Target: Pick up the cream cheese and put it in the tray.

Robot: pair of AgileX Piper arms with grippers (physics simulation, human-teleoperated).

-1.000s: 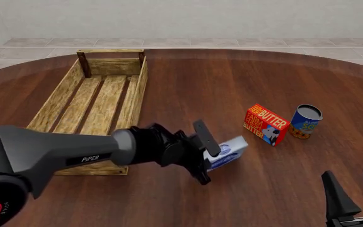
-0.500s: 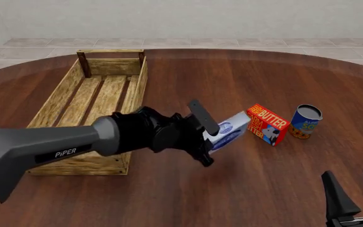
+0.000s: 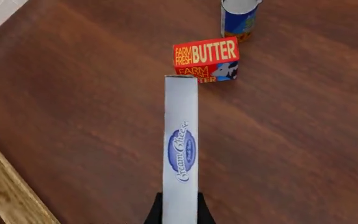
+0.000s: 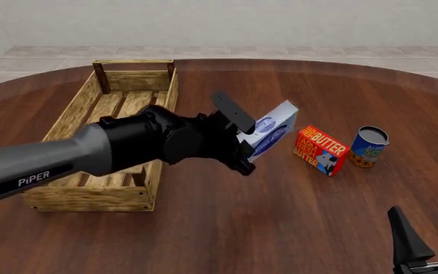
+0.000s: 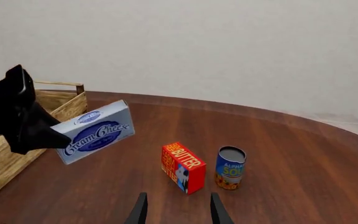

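The cream cheese [image 4: 271,130] is clamped edge-on in the left gripper [image 4: 242,137], lifted clear of the table so it can swing over the tray [image 4: 74,117], while the right gripper [image 5: 176,210] sits idle, fingers apart.

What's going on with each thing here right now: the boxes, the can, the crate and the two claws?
cream cheese box: lifted off the table, tilted, clamped in the left claw.
left claw: shut on the cream cheese box.
right claw: open, holding nothing, low over the table.
butter box: standing on the table, untouched.
blue can: upright beside the butter box.
wooden crate: on the table, nothing seen inside.
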